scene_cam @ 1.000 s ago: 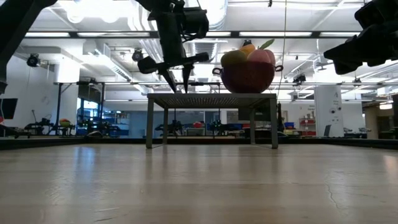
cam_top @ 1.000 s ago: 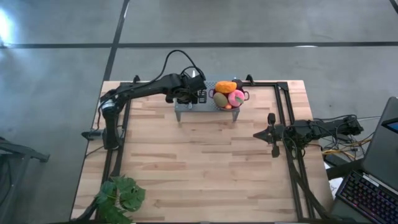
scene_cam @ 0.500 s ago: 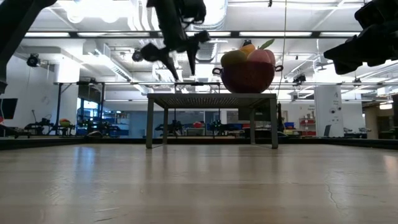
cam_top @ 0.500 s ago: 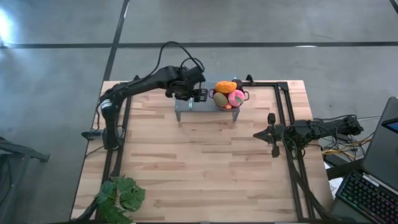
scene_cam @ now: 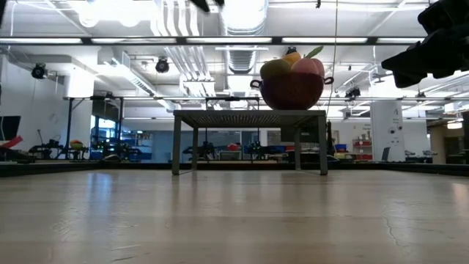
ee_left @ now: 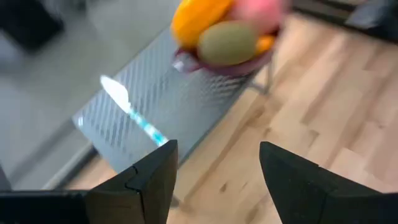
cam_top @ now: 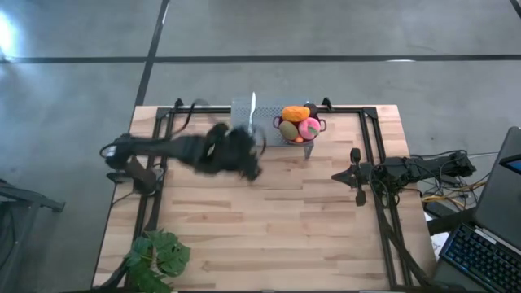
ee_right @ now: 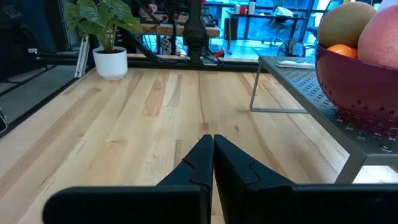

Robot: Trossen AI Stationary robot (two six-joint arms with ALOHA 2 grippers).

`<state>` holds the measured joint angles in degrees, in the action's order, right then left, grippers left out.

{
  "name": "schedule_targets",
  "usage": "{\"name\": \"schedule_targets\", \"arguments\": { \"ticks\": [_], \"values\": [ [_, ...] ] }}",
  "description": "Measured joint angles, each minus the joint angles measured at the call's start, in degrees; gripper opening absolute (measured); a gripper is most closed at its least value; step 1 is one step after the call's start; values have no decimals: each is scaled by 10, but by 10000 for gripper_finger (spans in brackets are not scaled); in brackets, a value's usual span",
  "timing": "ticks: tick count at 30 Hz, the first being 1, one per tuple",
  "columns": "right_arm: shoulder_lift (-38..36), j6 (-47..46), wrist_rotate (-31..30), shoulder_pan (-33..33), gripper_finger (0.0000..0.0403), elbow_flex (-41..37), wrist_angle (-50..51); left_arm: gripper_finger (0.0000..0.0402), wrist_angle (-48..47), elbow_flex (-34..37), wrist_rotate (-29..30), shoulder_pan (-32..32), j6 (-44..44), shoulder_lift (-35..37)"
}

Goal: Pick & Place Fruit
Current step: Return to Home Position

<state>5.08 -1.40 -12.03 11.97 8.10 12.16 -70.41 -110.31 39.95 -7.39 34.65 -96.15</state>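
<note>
The fruit fills a purple bowl (cam_top: 279, 124) on the right part of a grey perforated stand (cam_top: 242, 122) at the table's far middle. An orange piece (ee_left: 196, 18), an olive-green piece (ee_left: 227, 42) and a pink ball (cam_top: 309, 128) show on top. A knife (ee_left: 134, 109) with a white blade and a teal handle lies flat on the stand's left part. My left gripper (ee_left: 217, 146) is open and holds nothing, above the table just near-left of the stand (cam_top: 251, 165). My right gripper (ee_right: 211, 146) is shut at the table's right side (cam_top: 335, 175).
A leafy plant (cam_top: 155, 256) stands at the table's near left corner. Black rails (cam_top: 376, 163) run along the left, right and far sides. A keyboard (cam_top: 484, 252) and a laptop lie off the table's right. Bare wood lies between the stand and the near edge.
My left gripper stood over the stand's left part with its fingers pointing down, then spread them. It has risen and swung quickly off the stand toward the table's near left, rolling as it went. The knife now shows lying on the stand where the gripper was.
</note>
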Motion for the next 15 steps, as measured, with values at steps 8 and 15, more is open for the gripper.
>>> {"name": "schedule_targets", "arguments": {
  "ticks": [8, 15],
  "values": [
    [0, 0, 0, 0, 8, 0, 0, 232, 151, 192, 261, -227, -64, 91],
    [0, 0, 0, 0, 8, 0, 0, 232, 200, 339, 426, -318, 66, 207]
  ]
}}
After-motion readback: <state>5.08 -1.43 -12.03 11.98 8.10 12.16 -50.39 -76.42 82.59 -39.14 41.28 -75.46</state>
